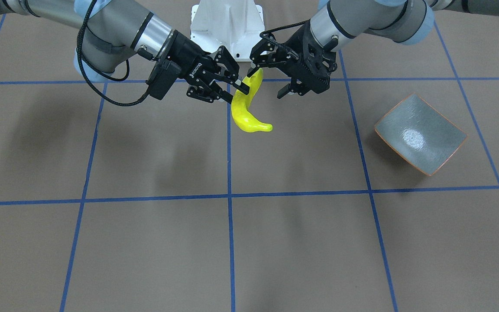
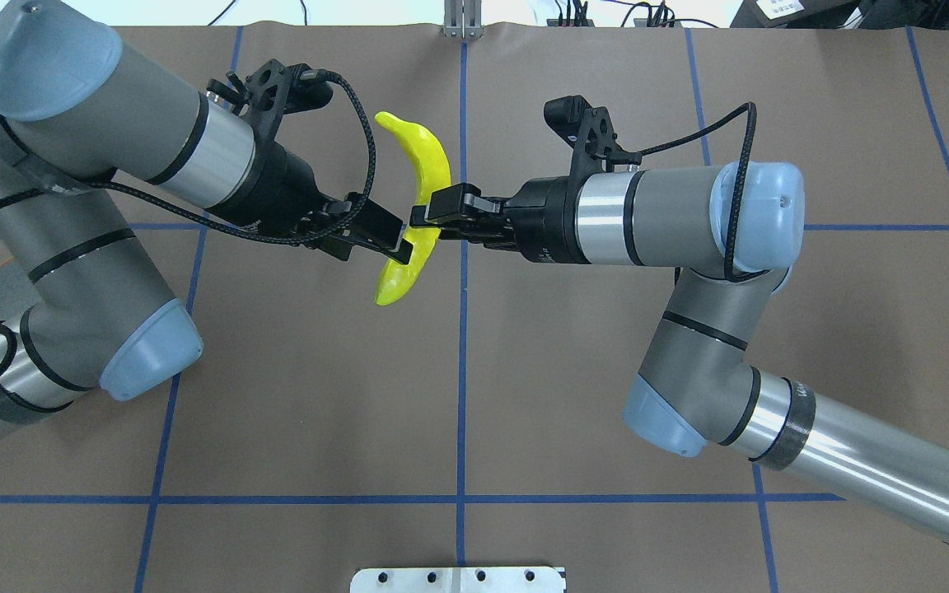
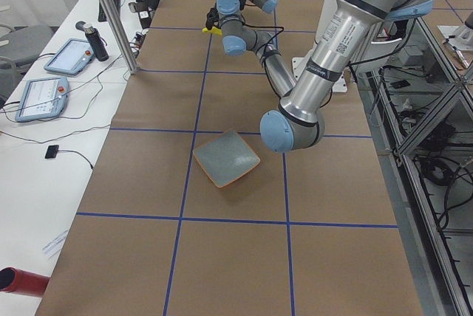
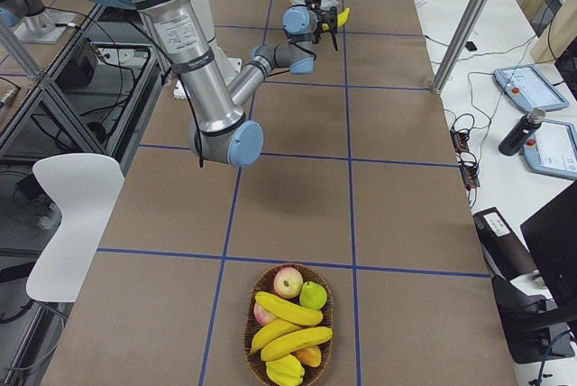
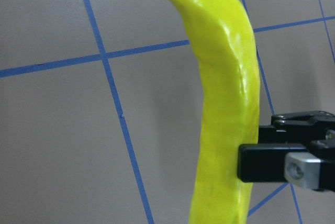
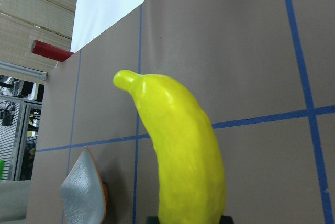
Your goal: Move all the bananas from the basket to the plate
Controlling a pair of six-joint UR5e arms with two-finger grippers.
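Observation:
One bright yellow banana (image 1: 243, 112) hangs in the air over the table's middle, close to the robot base. My right gripper (image 1: 237, 89) is shut on its middle; this shows from above too (image 2: 429, 216). My left gripper (image 1: 270, 81) is open at the banana's upper end, one finger touching the tip. The banana fills the left wrist view (image 5: 225, 103) and the right wrist view (image 6: 178, 145). The grey-green plate (image 1: 420, 134) lies on my left side, with nothing on it. The basket (image 4: 257, 359) at the far right end holds several bananas (image 4: 288, 309).
Apples (image 4: 288, 282) lie in the basket with the bananas. The white robot base (image 1: 228, 21) stands just behind the grippers. Both arms meet over the centre blue line. Tablets (image 3: 70, 54) and a bottle (image 3: 90, 39) sit on a side desk.

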